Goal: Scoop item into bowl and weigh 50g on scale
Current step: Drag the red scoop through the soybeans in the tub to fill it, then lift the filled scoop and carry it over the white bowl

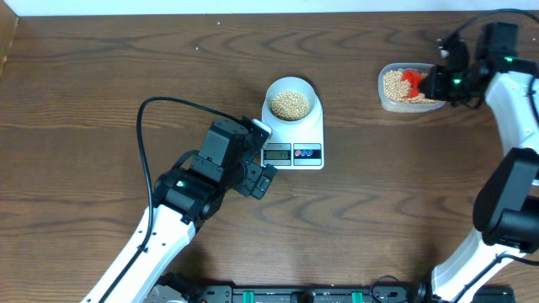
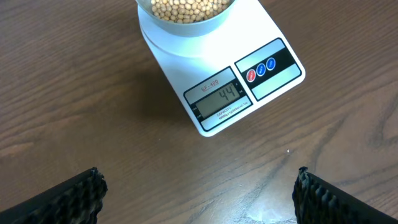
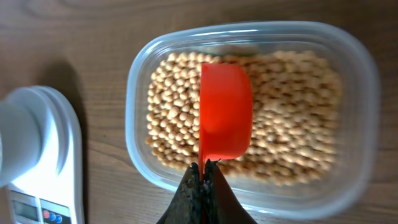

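Overhead: brown wood-grain table (image 1: 101, 76). The scale (image 1: 313, 135), carrying the bowl (image 1: 271, 94) of beans (image 1: 290, 104), lay just ahead of the left claw (image 1: 263, 157).

Left wrist: fingers (image 2: 68, 196) stood spread; the display (image 2: 221, 96) read 44.

Right wrist: the right claw (image 3: 203, 171) pinched a red scoop (image 3: 225, 112) by its handle, over beans in the clear tub (image 3: 140, 81) ahead of it.

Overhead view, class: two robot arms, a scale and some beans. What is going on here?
The right gripper is shut on the handle of a red plastic scoop, held at a clear rectangular plastic tub of small tan-yellow beans. A small round pale bowl, already holding beans, sits on the flat white kitchen scale, whose grey display reads 44, so short of 50. The left gripper hangs open near the scale's front, holding nothing.
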### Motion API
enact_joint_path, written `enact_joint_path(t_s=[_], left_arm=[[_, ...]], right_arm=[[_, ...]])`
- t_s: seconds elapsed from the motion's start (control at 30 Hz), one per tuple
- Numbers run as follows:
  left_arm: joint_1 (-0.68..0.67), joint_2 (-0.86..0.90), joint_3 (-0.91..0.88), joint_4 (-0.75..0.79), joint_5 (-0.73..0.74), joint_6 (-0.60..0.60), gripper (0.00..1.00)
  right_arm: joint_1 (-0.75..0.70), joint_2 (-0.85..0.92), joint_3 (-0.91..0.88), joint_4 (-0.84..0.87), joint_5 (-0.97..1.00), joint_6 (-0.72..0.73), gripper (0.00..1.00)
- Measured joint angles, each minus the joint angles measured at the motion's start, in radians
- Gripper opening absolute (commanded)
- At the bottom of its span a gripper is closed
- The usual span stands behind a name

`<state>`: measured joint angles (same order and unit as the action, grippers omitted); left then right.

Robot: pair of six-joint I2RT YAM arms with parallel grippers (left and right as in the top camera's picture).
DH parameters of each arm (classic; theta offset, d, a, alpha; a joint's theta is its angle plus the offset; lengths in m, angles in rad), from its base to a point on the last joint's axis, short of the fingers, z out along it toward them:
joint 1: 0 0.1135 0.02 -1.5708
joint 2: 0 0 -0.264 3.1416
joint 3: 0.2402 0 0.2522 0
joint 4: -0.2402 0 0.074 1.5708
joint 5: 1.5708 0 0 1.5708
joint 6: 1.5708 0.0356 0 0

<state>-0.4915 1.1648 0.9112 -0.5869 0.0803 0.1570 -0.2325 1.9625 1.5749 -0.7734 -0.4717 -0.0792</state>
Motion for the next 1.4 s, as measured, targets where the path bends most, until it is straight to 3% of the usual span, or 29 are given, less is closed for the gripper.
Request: enact_joint_path(t_s=[0.37, 0.77, 1.03, 1.4], left_arm=[[0.0, 0.0, 0.0, 0.0, 0.0, 0.0, 0.98], [0.0, 0.0, 0.0, 0.0, 0.0, 0.0, 0.98], [0.0, 0.0, 0.0, 0.0, 0.0, 0.0, 0.98], [0.0, 0.0, 0.0, 0.0, 0.0, 0.0, 0.98]], right_arm=[[-0.171, -0.004, 0.0, -0.051, -0.247, 0.014, 0.01], [-0.207, -0.008, 0.0, -0.057, -0.502, -0.032, 0.01], [-0.142, -0.008, 0.0, -0.051, -0.59, -0.041, 0.01], [0.111, -0.008, 0.0, 0.031, -0.551, -0.002, 0.01]])
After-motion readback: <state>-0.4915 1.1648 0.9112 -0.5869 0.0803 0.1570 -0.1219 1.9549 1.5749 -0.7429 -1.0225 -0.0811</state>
